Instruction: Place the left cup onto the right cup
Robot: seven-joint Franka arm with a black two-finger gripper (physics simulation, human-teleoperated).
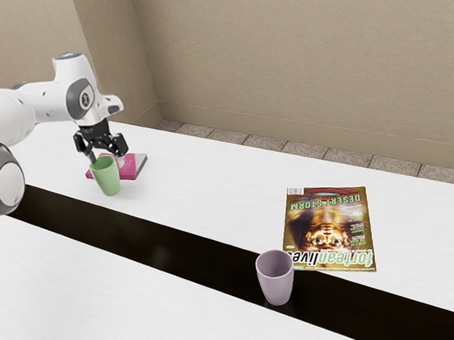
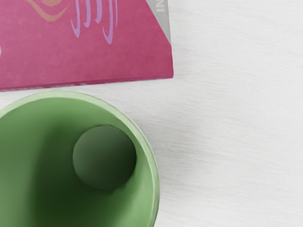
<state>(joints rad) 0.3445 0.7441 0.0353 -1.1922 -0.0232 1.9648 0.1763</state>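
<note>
From the side, the claw [image 1: 101,152], fingers apart, hung just over the green cup [image 1: 106,176] on the white surface [image 1: 212,178], well apart from the purple cup [image 1: 275,277]. From the wrist, the green cup's [image 2: 71,151] mouth lay beside a pink book [image 2: 71,42]. Grasping seemed in hand; next, lowering and clamping on the rim.

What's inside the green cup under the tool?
The wrist view looks down into the green tapered cup: smooth inner wall and a bare round bottom, no contents. One side of its interior runs past the picture's edge, and the white table beneath it is covered.
</note>
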